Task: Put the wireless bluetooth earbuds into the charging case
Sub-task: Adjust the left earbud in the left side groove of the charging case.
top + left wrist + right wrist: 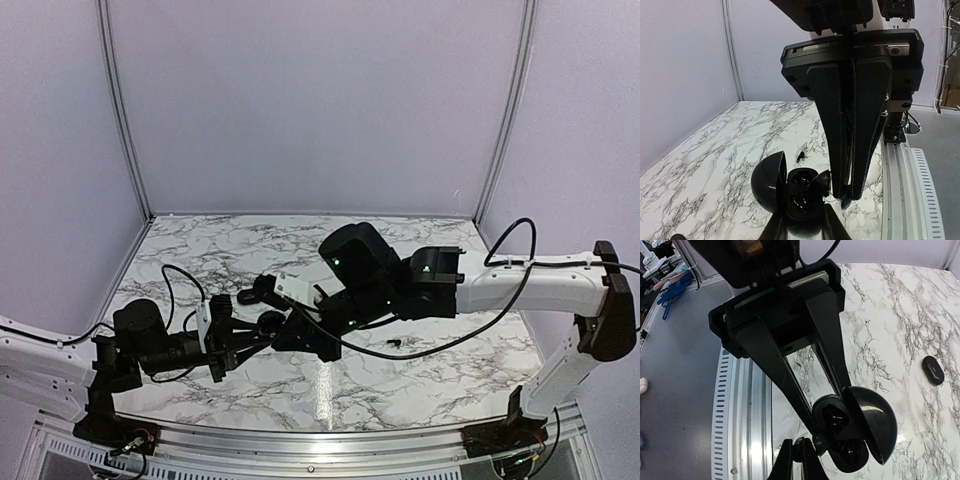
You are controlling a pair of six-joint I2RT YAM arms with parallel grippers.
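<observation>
Left pincer: clenched on the charging case. One finger sits on each flank of the base, and the case is held well above the marble table.

Case: open. The domed lid is swung out to one side of the left pincer's fingers, and the glossy black interior faces the right pincer. I cannot tell whether any bud is seated in the wells.

Right pincer: comes down from above. Its fingers are drawn together to a thin slit, and the tips are at the rim of the case on the side away from the lid. A small dark rounded shape sits at the tips in the right wrist view. I cannot tell whether it is an earbud pinched there or part of the case.

Loose earbud: lies on the table beyond the case as seen from the left pincer. It is apart from both pincers and touches nothing else. The top view puts it under the right forearm, on the arm side of the right pincer's tips.

Other: a black oval object lies flat on the table past the lid, well apart from the right pincer.
</observation>
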